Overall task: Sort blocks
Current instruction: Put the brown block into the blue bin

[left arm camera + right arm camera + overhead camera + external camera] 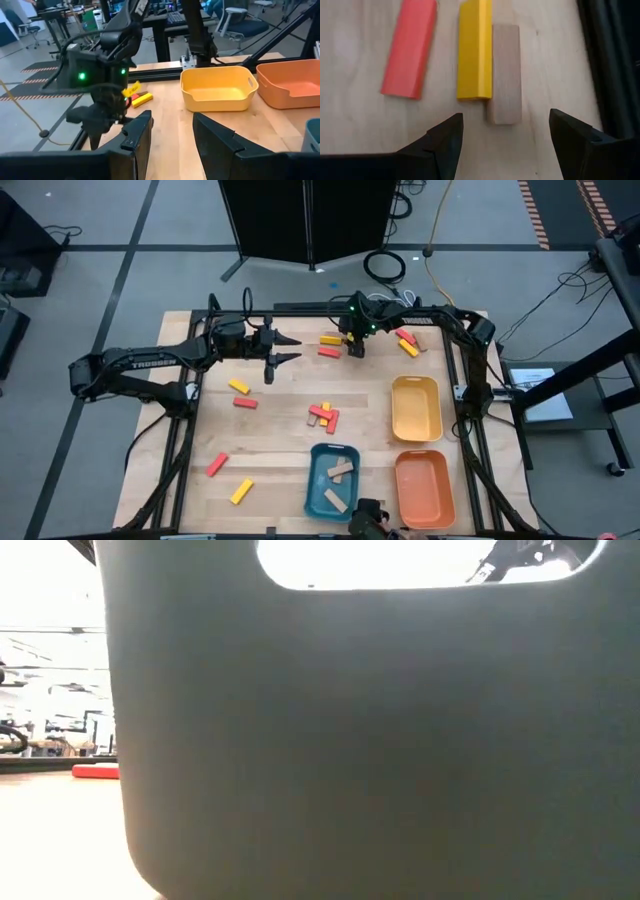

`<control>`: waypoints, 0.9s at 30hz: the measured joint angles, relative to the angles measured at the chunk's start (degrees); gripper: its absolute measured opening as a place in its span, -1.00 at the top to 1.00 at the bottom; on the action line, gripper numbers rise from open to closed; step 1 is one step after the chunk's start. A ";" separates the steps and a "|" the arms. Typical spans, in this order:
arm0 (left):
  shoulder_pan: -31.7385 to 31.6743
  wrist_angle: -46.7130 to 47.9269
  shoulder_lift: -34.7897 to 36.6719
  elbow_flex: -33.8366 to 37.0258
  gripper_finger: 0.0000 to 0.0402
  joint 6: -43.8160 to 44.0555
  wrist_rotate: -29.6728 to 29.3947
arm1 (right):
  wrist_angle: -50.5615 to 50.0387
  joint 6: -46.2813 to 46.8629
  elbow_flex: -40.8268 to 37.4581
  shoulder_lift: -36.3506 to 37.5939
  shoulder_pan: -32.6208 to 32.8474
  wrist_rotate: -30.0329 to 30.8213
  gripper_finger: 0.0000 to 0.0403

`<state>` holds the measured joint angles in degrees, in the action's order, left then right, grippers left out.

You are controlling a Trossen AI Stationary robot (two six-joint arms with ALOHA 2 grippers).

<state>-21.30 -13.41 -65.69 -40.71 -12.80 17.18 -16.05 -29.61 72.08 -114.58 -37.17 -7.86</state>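
Right gripper [502, 137], fingers apart, hovers over a tan block [505, 72]; left gripper [172, 137] fingers apart, apparently empty.

The floor [120, 240] around the table is grey, with dark lines crossing it. A dark cabinet [310, 220] stands behind the table, and cables [385, 265] lie coiled near it. Farther in the room stand desks [165, 20] and an office chair [240, 22] on wheels.

Both grippers [283, 350] [355, 346] open, empty
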 joint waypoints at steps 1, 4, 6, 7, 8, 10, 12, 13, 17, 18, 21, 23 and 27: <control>-0.02 0.00 0.00 0.00 0.30 0.00 0.14 | 0.30 0.00 0.11 -0.82 0.00 0.03 -0.11; -0.02 -0.73 0.00 0.00 0.30 0.19 0.27 | -0.36 0.34 2.14 -3.30 -0.07 -0.21 -0.11; -0.05 -1.12 0.00 0.00 0.30 0.29 0.31 | -1.54 0.42 3.65 -4.49 -0.07 -0.43 -0.11; -0.07 -1.25 0.00 0.00 0.30 0.31 0.29 | -2.31 0.43 4.50 -4.91 -0.07 -0.80 -0.11; -0.15 -1.19 0.00 0.00 0.30 0.31 0.29 | -3.06 0.44 5.33 -5.29 -0.07 -1.23 -0.11; -0.15 -1.15 0.00 0.00 0.30 0.37 0.30 | -5.08 0.52 6.76 -5.70 -0.09 -1.49 -0.11; -0.15 -0.87 0.00 0.00 0.30 0.37 0.29 | -7.34 0.69 7.87 -5.79 -0.03 -0.88 -0.09; -0.15 -0.71 0.00 0.00 0.30 0.37 0.30 | -8.24 1.01 8.21 -5.83 -0.01 -0.79 -0.07; -0.15 -0.66 0.00 0.00 0.30 0.16 0.29 | -10.01 2.29 8.37 -5.84 0.00 -0.83 0.12; -0.15 -0.66 0.00 0.00 0.30 -0.04 0.29 | -10.08 2.64 8.37 -5.84 0.00 -0.79 0.20; -0.18 -0.66 0.00 0.00 0.30 -0.06 0.29 | -9.97 3.39 8.39 -5.84 -0.02 -0.49 0.47; -0.20 -0.64 0.00 0.00 0.30 -0.06 0.29 | -9.94 3.48 8.39 -5.84 -0.02 -0.21 0.68; -0.20 0.14 0.00 -0.02 0.30 -0.06 0.28 | -9.31 5.40 8.35 -5.82 -0.40 -0.54 0.93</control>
<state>-21.50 -13.26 -65.69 -40.73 -12.86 17.46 -25.36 -24.21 80.42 -120.40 -37.57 -8.40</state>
